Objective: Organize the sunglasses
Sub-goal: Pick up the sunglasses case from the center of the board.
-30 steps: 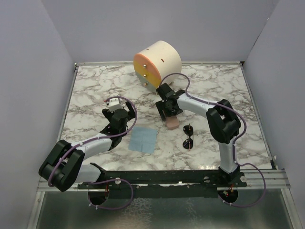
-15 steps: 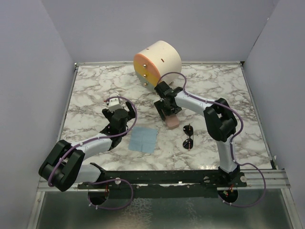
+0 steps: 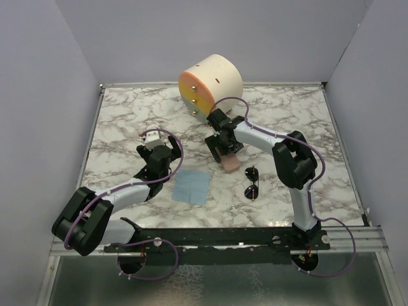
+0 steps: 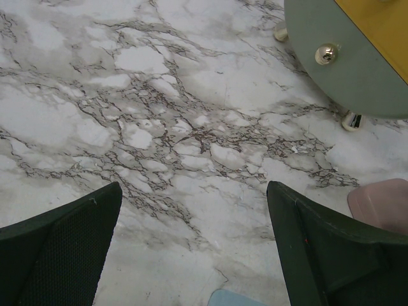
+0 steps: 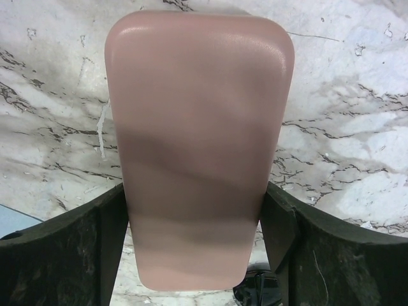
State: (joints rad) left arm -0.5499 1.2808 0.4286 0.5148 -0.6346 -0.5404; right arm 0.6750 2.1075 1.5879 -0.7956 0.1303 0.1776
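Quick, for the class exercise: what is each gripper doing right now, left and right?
Left gripper: open, holding nothing.
Right gripper: straddling the pink case; whether it grips the case cannot be told.

White links (image 3: 256, 136), black joints (image 3: 297, 163), purple cables (image 3: 173, 144).

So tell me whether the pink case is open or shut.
Shut: the pink case shows one smooth, unbroken top with no gap, and the sunglasses lie outside it on the table.
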